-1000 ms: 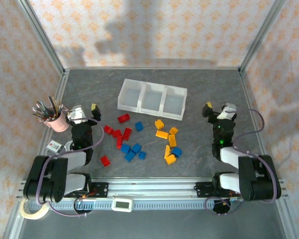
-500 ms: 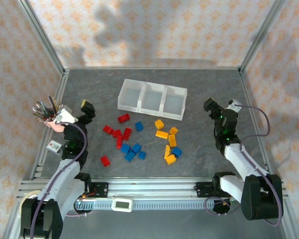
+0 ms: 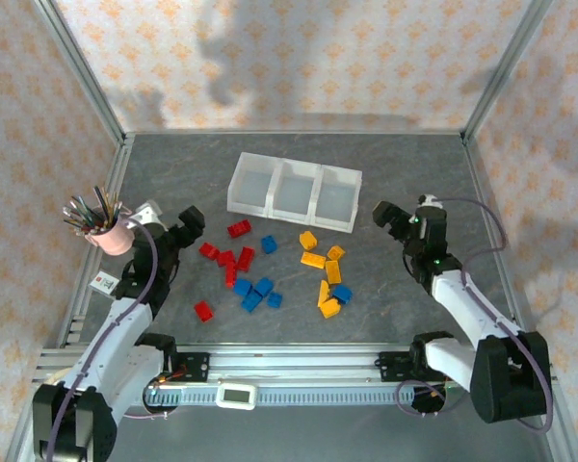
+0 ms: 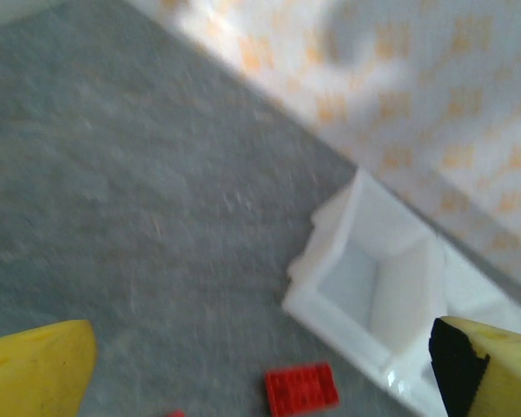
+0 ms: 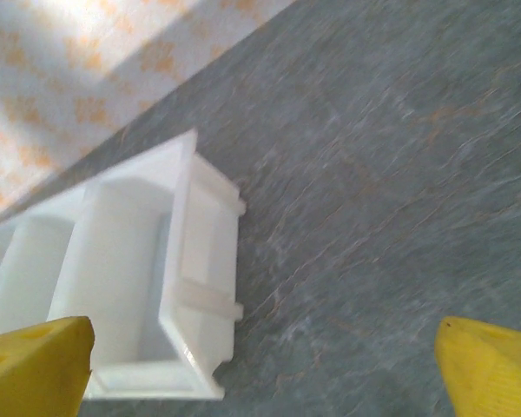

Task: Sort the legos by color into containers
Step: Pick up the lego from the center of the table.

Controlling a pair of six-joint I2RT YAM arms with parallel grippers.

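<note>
Top view: a row of three joined translucent white rectangular plastic bins [image 3: 315, 192] sits mid-worktop [image 3: 414, 164], all three looking empty. The small plastic toy bricks lie loose on the near side of it, roughly clumped as red [image 3: 233, 258], blue [image 3: 255, 291] and yellow-orange [image 3: 326, 274]. Sorting judged not yet begun. The left end effector [image 3: 188, 223] hangs just left of the reds, spread wide and carrying nothing, likely the side it will serve. The right end effector [image 3: 385, 216] hovers beside the bins' right end, equally wide and empty. A pink cup of pens [image 3: 109, 233] stands at the far left, out of the job. Left wrist view: yellow fingertips [image 4: 35, 365] sit far apart, one red brick [image 4: 301, 387] lies between them near a bin corner [image 4: 330, 234]. Right wrist view: fingertips [image 5: 35, 365] splayed, the end bin wall [image 5: 204, 252] ahead, bare worktop beneath.
</note>
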